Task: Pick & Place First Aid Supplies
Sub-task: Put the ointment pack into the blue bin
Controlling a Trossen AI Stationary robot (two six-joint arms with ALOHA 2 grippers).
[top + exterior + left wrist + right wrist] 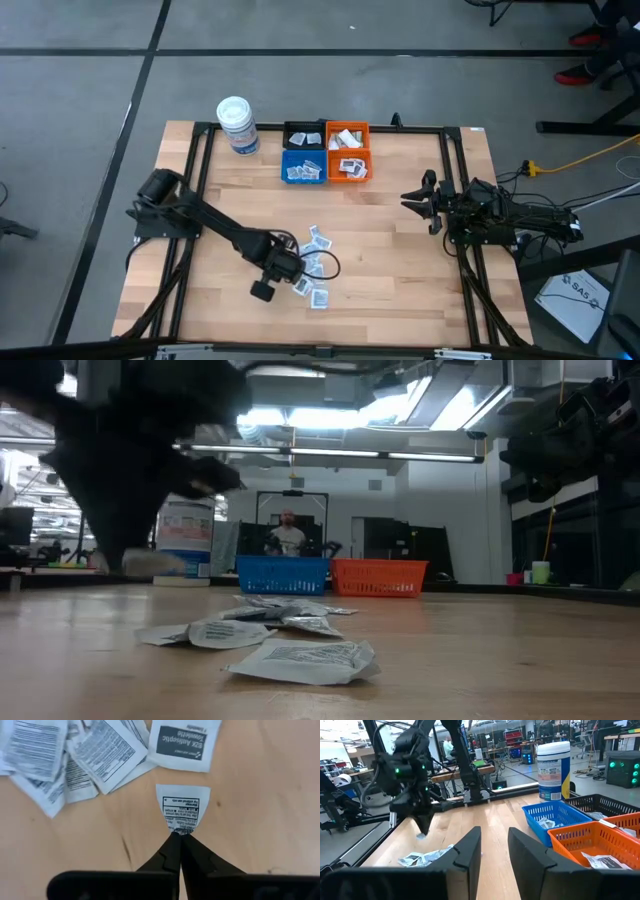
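Note:
Several small white first aid sachets (318, 268) lie flat in a loose pile on the wooden table (400, 280), left of the middle near the front; the low view shows them too (300, 660). My left gripper (179, 836) points down beside that pile and is shut on one printed sachet (182, 805). The right wrist view shows this gripper (422, 827) above the table top. My right gripper (495, 855) waits level at the table's right side (420, 197), open, with nothing between its fingers. My left gripper pinches the sachet's near edge (180, 829) between its two fingertips, coming from above and pointing down. Only that edge is between the tips, and the rest of the sachet sticks out past them. In the right wrist view the sachet (421, 836) hangs below the fingers, clear of the table.
At the table's far middle stand a blue bin (303, 167), two orange bins (348, 152) and a black bin (303, 136), with sachets in the blue and orange ones. A white lidded tub (238, 125) stands left of them. Bare wood lies between pile and bins.

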